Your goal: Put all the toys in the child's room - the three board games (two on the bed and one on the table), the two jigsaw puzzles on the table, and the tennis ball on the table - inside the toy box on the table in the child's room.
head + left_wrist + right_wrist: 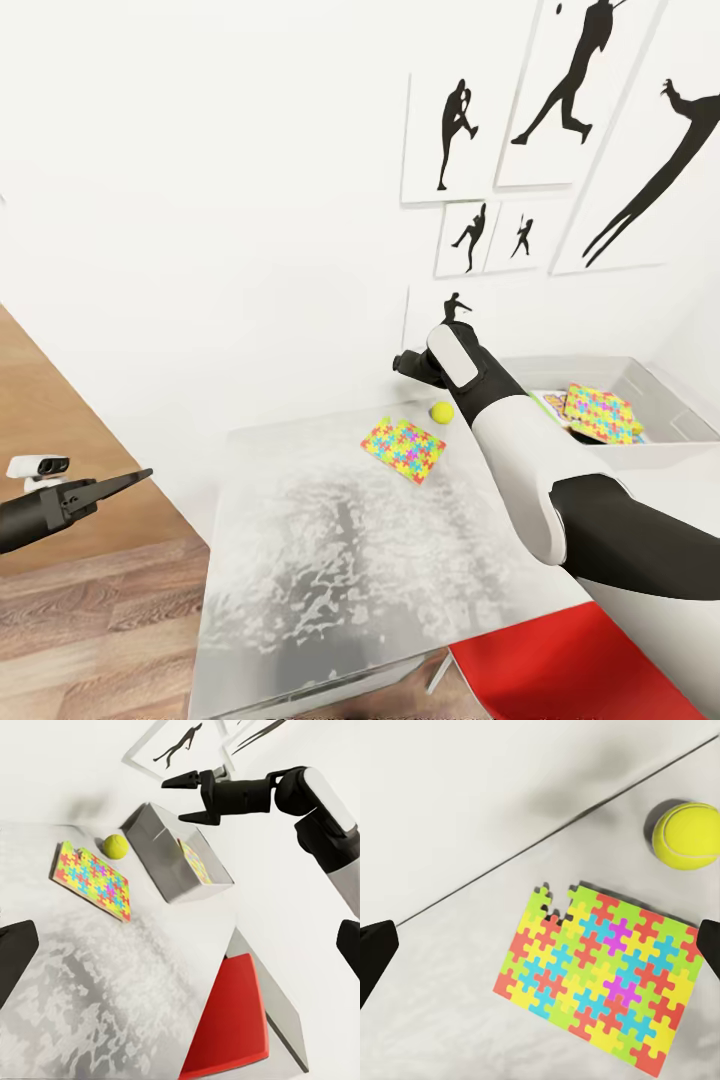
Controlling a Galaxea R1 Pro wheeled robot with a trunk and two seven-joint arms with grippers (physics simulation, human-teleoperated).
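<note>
With the right gripper (pixel 196 796) spread wide and empty over the jigsaw puzzle (pixel 601 976), the tennis ball (pixel 686 835) just beside it could easily get nudged off the table (pixel 330 560).

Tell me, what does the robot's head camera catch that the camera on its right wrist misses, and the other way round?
Head view alone: the shallow pale grey open bin with a puzzle-pattern panel already inside, black sports-silhouette wall pictures, wood-plank floor, a red seat, and the left gripper off to the side.

Right wrist view alone: a close look revealing a missing piece at one corner of the panel on the desk.

Both: the multicolour jigsaw panel and the small yellow-green ball lying apart on the pale speckled desk top.
</note>
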